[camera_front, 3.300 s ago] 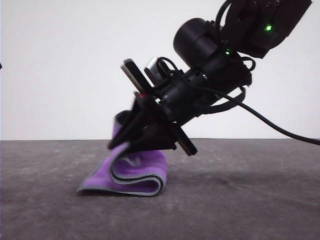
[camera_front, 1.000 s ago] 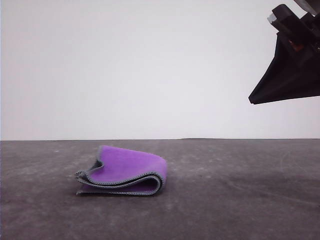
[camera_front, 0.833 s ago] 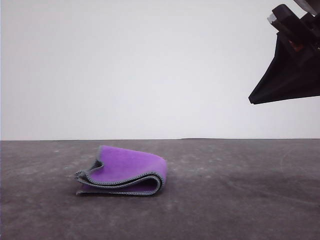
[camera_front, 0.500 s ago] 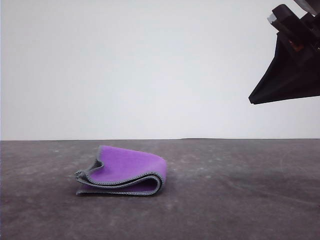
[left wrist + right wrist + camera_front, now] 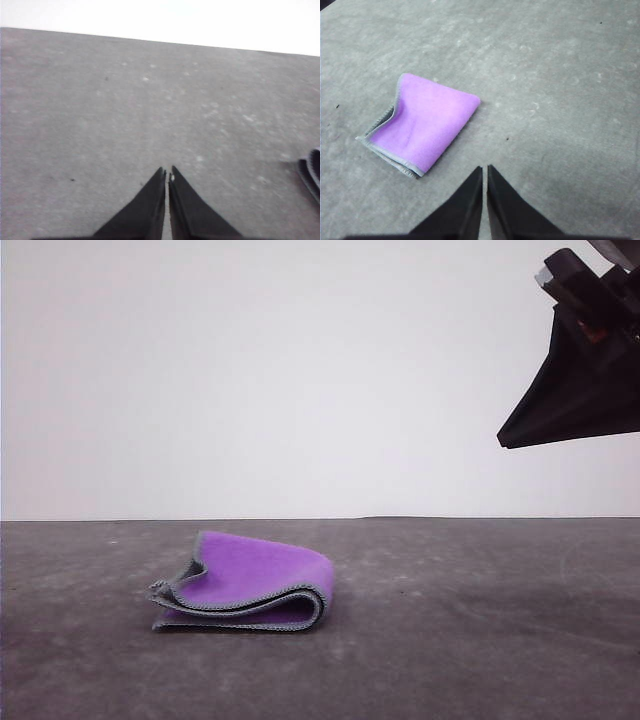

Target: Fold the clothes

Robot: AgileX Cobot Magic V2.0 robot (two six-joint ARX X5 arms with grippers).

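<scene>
cloth (image 5: 250, 582) folded on desk (image 5: 480, 640) | I see right gripper (image 5: 484, 172) closed, empty, above and nearer | left gripper (image 5: 167, 176) closed, empty, cloth beside it

No readable text (none anywhere).

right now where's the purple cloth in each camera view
Front view: the purple cloth lies folded on the dark table, left of centre.
Left wrist view: a dark edge at the picture's far right border may be it; I cannot be sure.
Right wrist view: it lies apart from the shut right hand, purple face up.
Shared landmark: its light grey stitched edging.
</scene>
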